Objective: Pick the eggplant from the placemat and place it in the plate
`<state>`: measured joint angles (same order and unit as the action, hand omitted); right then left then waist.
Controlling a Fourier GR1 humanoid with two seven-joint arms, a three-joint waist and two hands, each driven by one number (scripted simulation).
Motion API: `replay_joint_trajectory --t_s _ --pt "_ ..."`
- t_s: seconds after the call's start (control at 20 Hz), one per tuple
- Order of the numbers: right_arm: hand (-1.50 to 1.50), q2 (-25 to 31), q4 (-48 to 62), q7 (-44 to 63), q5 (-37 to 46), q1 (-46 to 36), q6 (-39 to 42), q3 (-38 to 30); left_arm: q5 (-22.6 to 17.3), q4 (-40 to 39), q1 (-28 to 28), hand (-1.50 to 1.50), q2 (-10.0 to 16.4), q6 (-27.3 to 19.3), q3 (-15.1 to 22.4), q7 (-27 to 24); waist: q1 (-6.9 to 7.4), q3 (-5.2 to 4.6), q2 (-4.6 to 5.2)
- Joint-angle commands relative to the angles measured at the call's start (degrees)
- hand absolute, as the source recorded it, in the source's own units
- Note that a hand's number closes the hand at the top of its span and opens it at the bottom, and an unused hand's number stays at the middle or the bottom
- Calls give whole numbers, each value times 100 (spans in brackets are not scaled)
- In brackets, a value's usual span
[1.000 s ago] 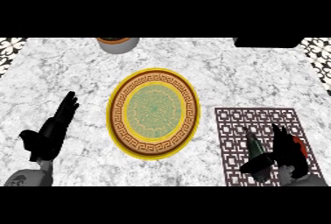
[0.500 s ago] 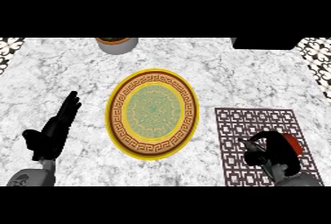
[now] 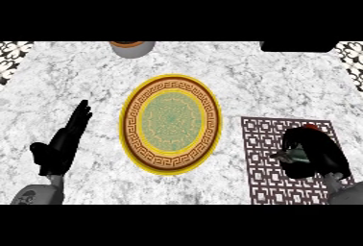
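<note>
Right hand (image 3: 315,153) curled round the eggplant (image 3: 294,155) (mostly hidden, only a greenish bit showing), over the patterned placemat (image 3: 264,139), gold-rimmed plate (image 3: 170,79) just beside at centre, bare, left hand (image 3: 62,144) open, fingers straight, at left

A home kitchen, by the look of it: a white marble desk (image 3: 234,72) laid as for a meal, with an ornate gold-rimmed plate (image 3: 133,120) at its middle, a fretwork placemat (image 3: 262,144) to the right, and a grey pot (image 3: 132,48) at the far edge.
</note>
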<state>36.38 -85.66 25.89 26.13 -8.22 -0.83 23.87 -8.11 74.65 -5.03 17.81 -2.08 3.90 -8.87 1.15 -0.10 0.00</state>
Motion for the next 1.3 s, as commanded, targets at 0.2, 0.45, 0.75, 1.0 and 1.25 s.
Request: replay_joint_trajectory --t_s 0.2,0.45,0.75,1.0,1.25 --pt "150 455 172 -2830 -89 65 -746 -601 -37 173 251 0 58 39 -131 21 -105 17 -9" --pt "150 847 -980 -2852 -224 570 -395 -1074 39 -9 127 0 28 98 -262 12 -182 7 -17" --pt "150 804 -1814 -2668 -566 313 -446 -1787 105 661 605 0 14 50 -175 134 -150 8 -41" --pt "150 229 -1988 -2764 -209 190 -639 -1865 73 -211 -121 0 2 300 -461 65 -147 8 -2" --pt "150 -60 -2628 -1552 -295 -654 242 -1701 265 344 395 0 -164 253 -279 79 -86 7 -6"
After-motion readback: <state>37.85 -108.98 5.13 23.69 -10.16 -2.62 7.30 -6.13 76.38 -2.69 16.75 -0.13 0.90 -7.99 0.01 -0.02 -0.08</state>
